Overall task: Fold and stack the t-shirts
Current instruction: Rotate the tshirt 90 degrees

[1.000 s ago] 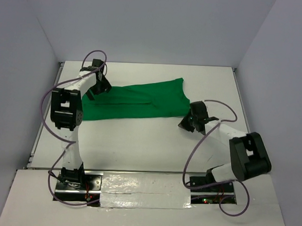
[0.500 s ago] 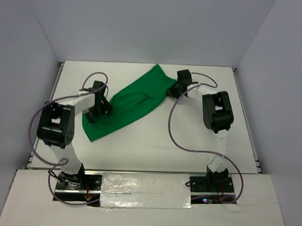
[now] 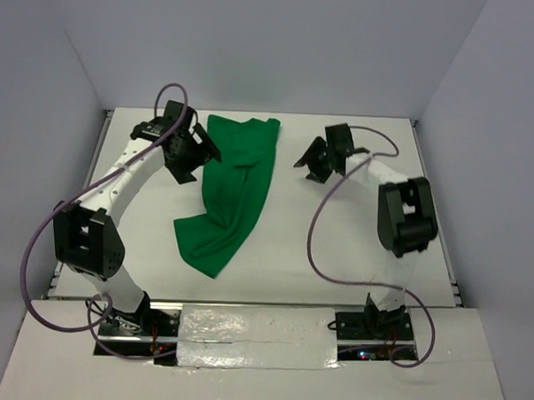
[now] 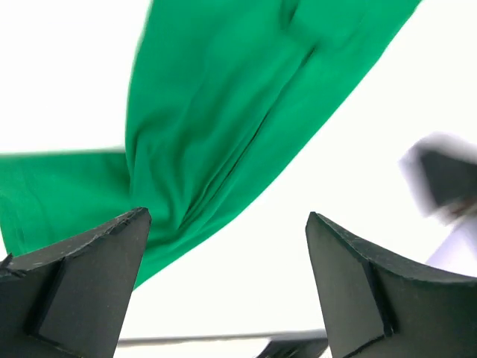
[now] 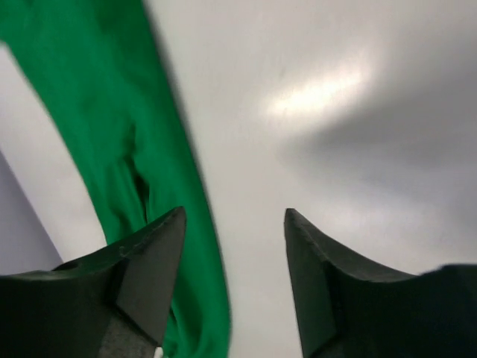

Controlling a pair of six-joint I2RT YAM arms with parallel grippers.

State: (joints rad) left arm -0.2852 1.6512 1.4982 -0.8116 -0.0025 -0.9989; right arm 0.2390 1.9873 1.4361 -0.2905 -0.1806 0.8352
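White tabletop [image 3: 335, 256] boxed in by pale grey walls [image 3: 282, 50] carries a single green t-shirt [image 3: 236, 190]. Half a second ago the shirt lay on a slant, with the right gripper at its far end and the left gripper over its near-left part. Since then the far end has swung leftward, and both grippers have come off the cloth. The shirt's long axis now runs almost straight from far to near. Its broad end lies flat toward the back wall, and its narrower, rumpled end trails toward the near-left. The left gripper [image 3: 205, 150] hovers at the shirt's far-left edge, so the cloth spreads to its right and nearward. Its wrist camera shows the jaws spread wide with nothing between them, and the shirt [image 4: 223, 112] lies ahead of them. The right gripper [image 3: 306, 166] sits off to the shirt's right, apart from it. Its jaws are also parted and empty, over bare table, with the shirt [image 5: 112, 127] running past its left finger [image 5: 141, 276].
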